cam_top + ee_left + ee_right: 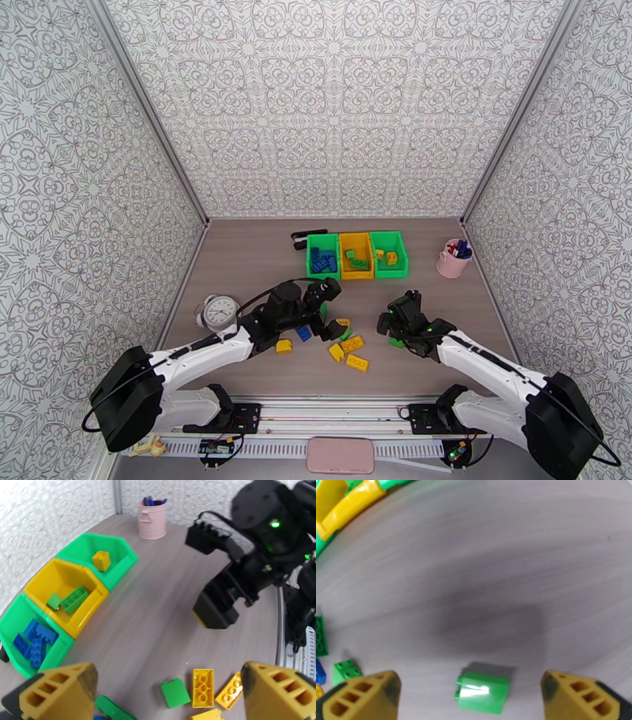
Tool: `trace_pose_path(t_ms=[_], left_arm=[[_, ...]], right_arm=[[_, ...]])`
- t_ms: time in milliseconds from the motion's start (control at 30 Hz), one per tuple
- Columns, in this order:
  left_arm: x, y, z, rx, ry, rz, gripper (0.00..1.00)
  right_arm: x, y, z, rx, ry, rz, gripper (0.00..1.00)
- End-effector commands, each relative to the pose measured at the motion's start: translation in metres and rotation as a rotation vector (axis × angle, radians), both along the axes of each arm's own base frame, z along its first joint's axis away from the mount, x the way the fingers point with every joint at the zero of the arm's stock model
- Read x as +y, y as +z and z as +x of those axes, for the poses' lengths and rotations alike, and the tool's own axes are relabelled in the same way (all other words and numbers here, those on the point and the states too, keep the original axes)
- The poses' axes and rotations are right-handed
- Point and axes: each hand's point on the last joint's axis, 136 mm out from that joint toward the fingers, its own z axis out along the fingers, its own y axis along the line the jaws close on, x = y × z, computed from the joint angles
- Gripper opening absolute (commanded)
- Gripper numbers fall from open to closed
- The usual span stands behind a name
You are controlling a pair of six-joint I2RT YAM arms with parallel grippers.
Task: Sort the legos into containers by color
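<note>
The right gripper (468,679) is spread wide over a green lego (484,693) lying on the tabletop (493,559) between its fingers, while the left gripper (168,673), also apart, has loose legos (202,687) just below it and the containers (83,615) off toward the back of the table.

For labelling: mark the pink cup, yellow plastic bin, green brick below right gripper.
Pink cup (152,519): left wrist view, front wall.
Yellow plastic bin (50,576): left wrist view, inner wall.
Green brick (484,693): right wrist view, smooth face.
</note>
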Motion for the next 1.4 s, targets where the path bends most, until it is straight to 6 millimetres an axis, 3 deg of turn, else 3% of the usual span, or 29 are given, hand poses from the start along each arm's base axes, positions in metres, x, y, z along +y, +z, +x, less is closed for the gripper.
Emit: trace_pose_path(t_ms=[0,300,633,867,1133,1367], left_arm=[[-0.004,0.000,-0.021,-0.036,-0.119,0.005,1.00],[-0.005,-0.001,-0.015,-0.030,-0.085,-0.006,1.00],[-0.005,-0.001,-0.014,-0.032,-0.082,-0.019,1.00],[-0.004,-0.003,-0.014,-0.025,-0.080,-0.011,1.00],[-0.004,-0.005,-0.014,-0.017,-0.074,-0.013,1.00],[-0.006,-0.006,-0.013,-0.015,-0.077,-0.013,1.00]], right_arm=[[-0.001,-0.015,-0.007,0.062,-0.029,0.005,0.96],[0.002,-0.036,-0.011,0.133,-0.030,-0.006,0.92],[0.004,-0.050,-0.016,0.188,-0.041,-0.003,0.69],[0.003,-0.048,-0.017,0.200,-0.052,-0.014,0.57],[0.003,-0.042,-0.024,0.224,-0.065,-0.012,0.64],[0.006,-0.033,-0.024,0.211,-0.070,0.008,0.51]])
